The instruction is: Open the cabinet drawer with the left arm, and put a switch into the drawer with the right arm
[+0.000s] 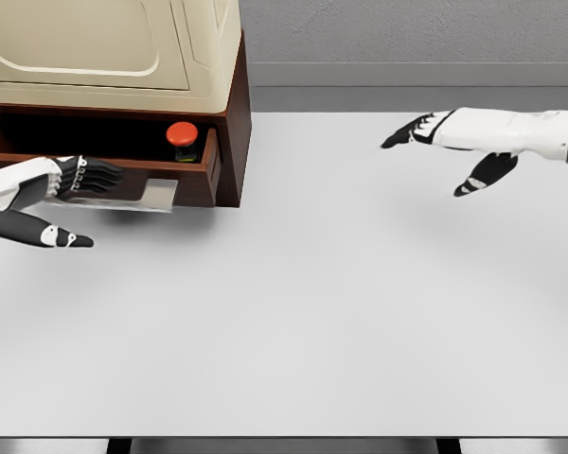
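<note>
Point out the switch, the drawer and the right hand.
switch [182, 134], head view, on its red button top.
drawer [211, 177], head view, on its right side wall.
right hand [434, 130], head view, on its back.

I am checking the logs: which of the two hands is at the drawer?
The left hand, at the drawer front; the right hand hangs apart.

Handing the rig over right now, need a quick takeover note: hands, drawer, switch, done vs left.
Left hand: at the front of the drawer, fingers curled at its handle.
Right hand: open, empty, above the bare table, well right of the cabinet.
Drawer: pulled open.
Switch (red button): sitting inside the drawer, right end.
Done: drawer opened, switch placed.
Left: nothing obvious; perhaps release the handle and pull both arms back.
</note>
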Available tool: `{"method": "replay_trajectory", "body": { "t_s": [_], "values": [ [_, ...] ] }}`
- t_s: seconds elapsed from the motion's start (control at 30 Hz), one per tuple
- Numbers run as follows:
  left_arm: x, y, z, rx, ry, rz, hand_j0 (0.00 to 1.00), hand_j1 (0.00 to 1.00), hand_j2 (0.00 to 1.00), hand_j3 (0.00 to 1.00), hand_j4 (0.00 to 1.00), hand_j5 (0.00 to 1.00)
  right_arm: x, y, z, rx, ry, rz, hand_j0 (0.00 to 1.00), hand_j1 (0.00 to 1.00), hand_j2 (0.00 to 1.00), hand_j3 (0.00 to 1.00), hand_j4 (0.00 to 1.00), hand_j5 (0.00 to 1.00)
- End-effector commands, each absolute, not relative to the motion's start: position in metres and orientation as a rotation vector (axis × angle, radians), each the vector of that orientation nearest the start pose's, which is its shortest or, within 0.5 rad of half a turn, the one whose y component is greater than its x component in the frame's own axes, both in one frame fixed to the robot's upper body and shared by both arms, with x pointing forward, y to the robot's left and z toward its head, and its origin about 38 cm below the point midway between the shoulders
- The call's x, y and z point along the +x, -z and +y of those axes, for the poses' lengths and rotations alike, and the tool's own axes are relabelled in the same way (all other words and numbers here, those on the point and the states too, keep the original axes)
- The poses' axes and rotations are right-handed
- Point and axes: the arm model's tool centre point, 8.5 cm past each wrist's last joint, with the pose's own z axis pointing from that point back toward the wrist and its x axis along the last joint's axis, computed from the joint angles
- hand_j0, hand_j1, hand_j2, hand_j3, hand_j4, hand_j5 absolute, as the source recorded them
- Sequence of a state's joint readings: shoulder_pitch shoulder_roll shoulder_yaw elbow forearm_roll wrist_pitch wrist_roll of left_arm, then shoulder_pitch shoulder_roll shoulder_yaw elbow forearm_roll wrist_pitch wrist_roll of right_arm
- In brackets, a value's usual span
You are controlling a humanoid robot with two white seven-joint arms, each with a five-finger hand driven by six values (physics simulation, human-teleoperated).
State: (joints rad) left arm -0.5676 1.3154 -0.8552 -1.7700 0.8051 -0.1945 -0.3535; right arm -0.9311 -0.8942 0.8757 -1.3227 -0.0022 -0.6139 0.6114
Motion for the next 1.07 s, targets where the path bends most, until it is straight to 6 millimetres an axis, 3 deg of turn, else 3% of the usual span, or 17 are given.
{"method": "replay_trajectory", "body": {
  "t_s": [0.0,0.17,0.43,0.53,0.67,0.93,1.03],
  "values": [
    [0.363,-0.26,0.371,-0.175,1.123,-1.403,0.86,0.86,0.86,0.86,0.86,0.86,0.462,-0.277,-0.318,-0.215,-1.967,-1.479,1.0,1.0,1.0,1.0,1.0,1.0],
    [0.365,-0.267,0.371,-0.172,1.122,-1.429,0.86,0.86,0.86,0.86,0.86,0.86,0.46,-0.274,-0.323,-0.216,-1.925,-1.507,1.0,1.0,1.0,1.0,1.0,1.0],
    [0.36,-0.289,0.363,-0.261,1.143,-1.628,0.89,0.89,0.89,0.89,0.89,0.89,0.46,-0.251,-0.334,-0.188,-1.885,-1.46,1.0,1.0,1.0,1.0,1.0,1.0],
    [0.362,-0.299,0.361,-0.255,1.155,-1.665,0.89,0.89,0.89,0.89,0.89,0.89,0.462,-0.246,-0.326,-0.169,-1.883,-1.47,1.0,1.0,1.0,1.0,1.0,1.0],
    [0.355,-0.315,0.335,-0.395,1.33,-1.826,1.0,1.0,1.0,1.0,1.0,1.0,0.463,-0.246,-0.324,-0.167,-1.884,-1.472,1.0,1.0,1.0,1.0,1.0,1.0],
    [0.362,-0.295,0.284,-0.524,1.372,-1.902,1.0,1.0,1.0,1.0,1.0,1.0,0.464,-0.245,-0.326,-0.169,-1.876,-1.469,1.0,1.0,1.0,1.0,1.0,1.0],
    [0.363,-0.295,0.284,-0.523,1.376,-1.902,1.0,1.0,1.0,1.0,1.0,1.0,0.464,-0.245,-0.327,-0.17,-1.874,-1.467,1.0,1.0,1.0,1.0,1.0,1.0]
  ]
}}
